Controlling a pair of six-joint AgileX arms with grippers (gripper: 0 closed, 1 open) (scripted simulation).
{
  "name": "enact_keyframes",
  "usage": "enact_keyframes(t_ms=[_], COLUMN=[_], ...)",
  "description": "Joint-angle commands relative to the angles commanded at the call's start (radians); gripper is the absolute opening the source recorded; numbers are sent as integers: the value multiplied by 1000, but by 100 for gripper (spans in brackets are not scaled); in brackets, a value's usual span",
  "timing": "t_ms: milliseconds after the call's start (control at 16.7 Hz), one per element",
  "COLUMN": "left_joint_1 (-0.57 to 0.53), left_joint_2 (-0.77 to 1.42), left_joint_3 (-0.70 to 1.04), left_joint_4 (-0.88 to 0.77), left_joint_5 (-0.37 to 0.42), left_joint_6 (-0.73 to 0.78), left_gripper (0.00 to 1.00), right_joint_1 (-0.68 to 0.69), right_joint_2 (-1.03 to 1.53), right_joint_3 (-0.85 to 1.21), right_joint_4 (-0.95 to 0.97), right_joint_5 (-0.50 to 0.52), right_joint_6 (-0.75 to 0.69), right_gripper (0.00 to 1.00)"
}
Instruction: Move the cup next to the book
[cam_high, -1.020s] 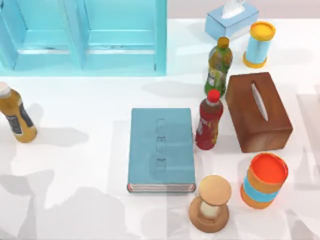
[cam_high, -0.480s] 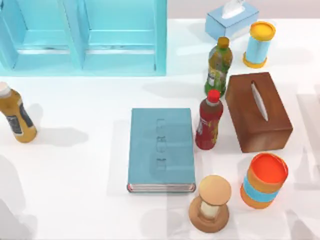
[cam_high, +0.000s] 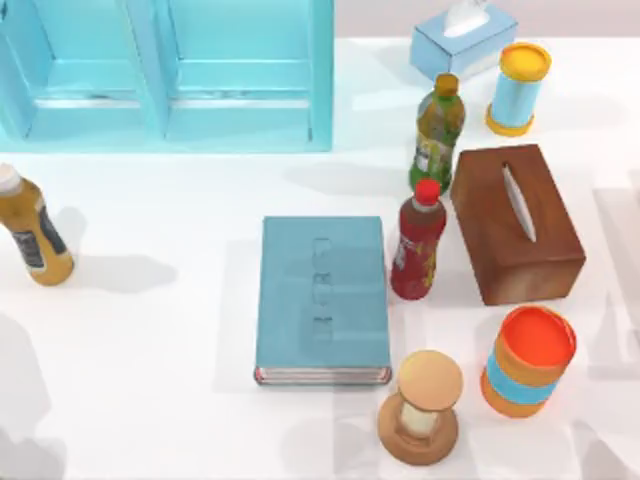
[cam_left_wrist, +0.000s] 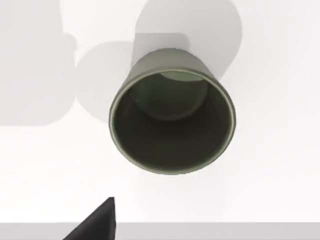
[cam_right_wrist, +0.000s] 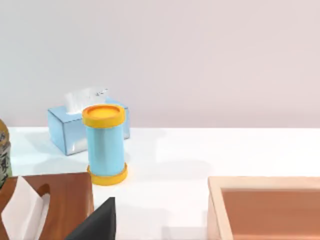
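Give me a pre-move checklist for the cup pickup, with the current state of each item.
1. Cup in sight of the left wrist camera: ok, seen from above, open mouth up.
2. Cup upright and free: ok, it stands alone on the white table, nothing touching it.
3. Left claw around the cup: not ok, only a dark finger tip shows, apart from the cup.
4. Left claw open: cannot tell.
5. Spot beside the book: ok on its left, bare table; its right side is crowded by the red bottle and the hourglass.
6. Cup's distance from the book: cannot tell.
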Motion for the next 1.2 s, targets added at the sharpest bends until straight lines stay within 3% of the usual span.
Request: enact_keyframes(t_ms=[180,540,900,1200], left_joint_1=[2,7,8,8], left_joint_2=[23,105,120,120], left_joint_3=[-55,-247,-281,-281], left_joint_4=[70,359,399,399], left_joint_5=[1,1,1,1], left_joint_6=[0,6,7,7], left_gripper=[100,100,100,62], right_joint_1=[0,0,0,0], right_joint_2=[0,0,0,0], right_joint_3=[0,0,0,0], right_joint_4=[0,0,0,0], right_joint_5=[0,0,0,0], right_joint_6=[0,0,0,0], right_gripper=[100,100,100,100])
